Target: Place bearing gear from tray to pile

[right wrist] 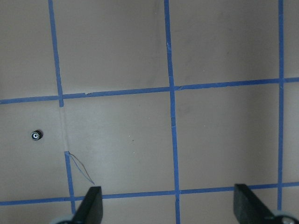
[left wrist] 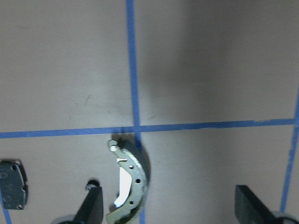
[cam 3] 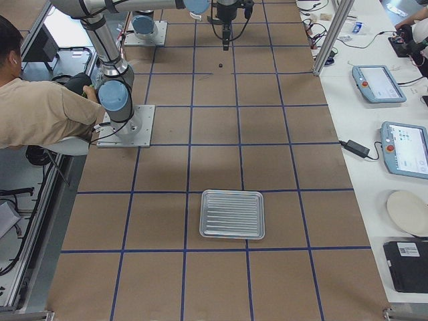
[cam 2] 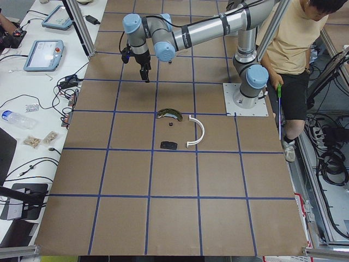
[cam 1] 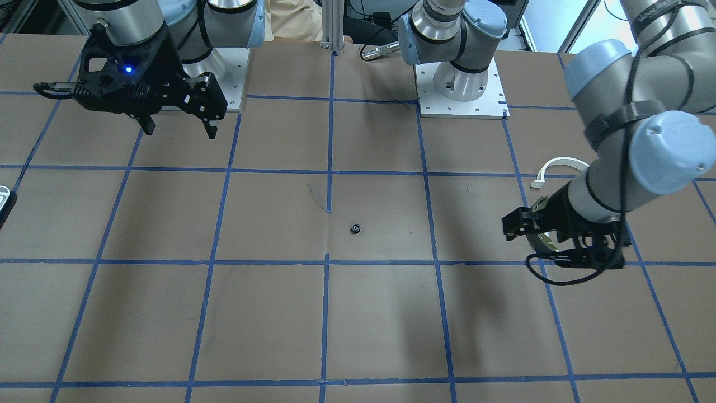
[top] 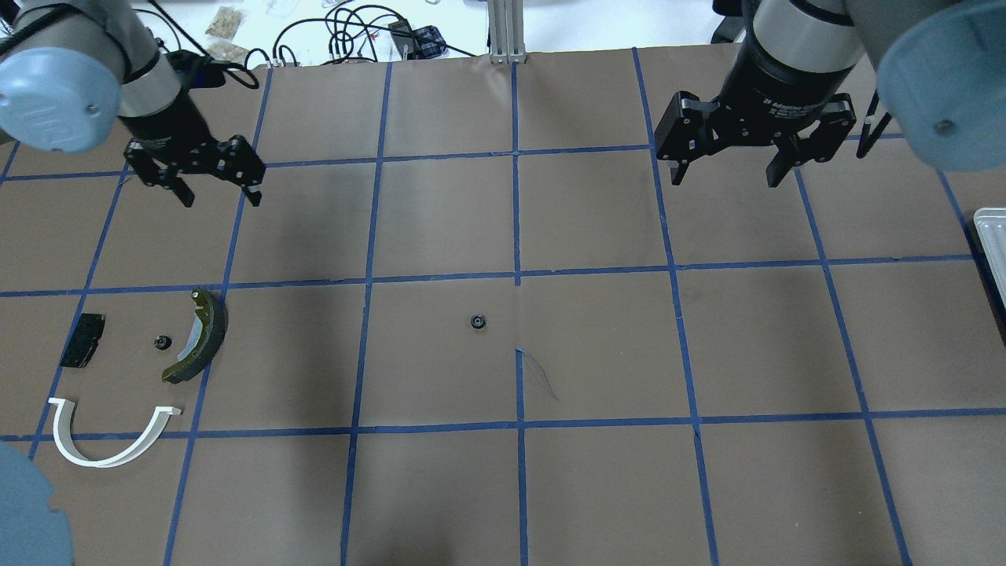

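The small black toothed bearing gear sits mid-way on the brown, blue-taped desk, likely a relay spot both arms reach. The white-rimmed dark tray is at its 3 o'clock and the loose pile of brake parts at 9. It lies flat, bore upward, and being round has no long axis. The left claw and right claw hang spread and empty.

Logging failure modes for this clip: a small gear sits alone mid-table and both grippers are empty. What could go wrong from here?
1. The bearing gear is tiny and lies on bare table. The open left gripper or right gripper could miss it or flick it away.
2. The brake shoe and a second small gear lie close together, so a drop there could knock them.
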Robot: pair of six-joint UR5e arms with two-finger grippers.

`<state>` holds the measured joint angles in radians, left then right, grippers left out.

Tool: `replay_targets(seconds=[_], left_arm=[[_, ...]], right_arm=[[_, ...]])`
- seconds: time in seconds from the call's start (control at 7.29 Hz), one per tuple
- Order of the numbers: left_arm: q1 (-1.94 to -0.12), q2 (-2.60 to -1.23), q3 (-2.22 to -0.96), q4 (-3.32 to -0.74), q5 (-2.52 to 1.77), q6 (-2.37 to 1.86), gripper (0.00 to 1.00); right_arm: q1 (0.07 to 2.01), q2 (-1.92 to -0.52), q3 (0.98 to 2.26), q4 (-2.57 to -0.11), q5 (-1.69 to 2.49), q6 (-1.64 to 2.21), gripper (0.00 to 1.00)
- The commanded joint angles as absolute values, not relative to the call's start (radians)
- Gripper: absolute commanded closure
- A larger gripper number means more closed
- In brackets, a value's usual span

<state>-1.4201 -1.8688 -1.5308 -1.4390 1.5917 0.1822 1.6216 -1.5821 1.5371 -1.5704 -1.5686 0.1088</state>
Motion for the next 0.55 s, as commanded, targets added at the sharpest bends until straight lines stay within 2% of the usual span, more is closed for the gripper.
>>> replay_targets(seconds=[0.0,0.41], left_arm=[[-1.605,-1.885,-1.541,-1.436,1.574,0.074,0.00],[-1.797,-1.897,-1.673,-1.230,1.562,-0.158,0.00]], right_arm=[[1.612,-1.554,1.473,-1.560,-1.632,-0.019,0.00],[1.609,-1.571,1.491,-1.560,-1.624,-0.031,0.00]])
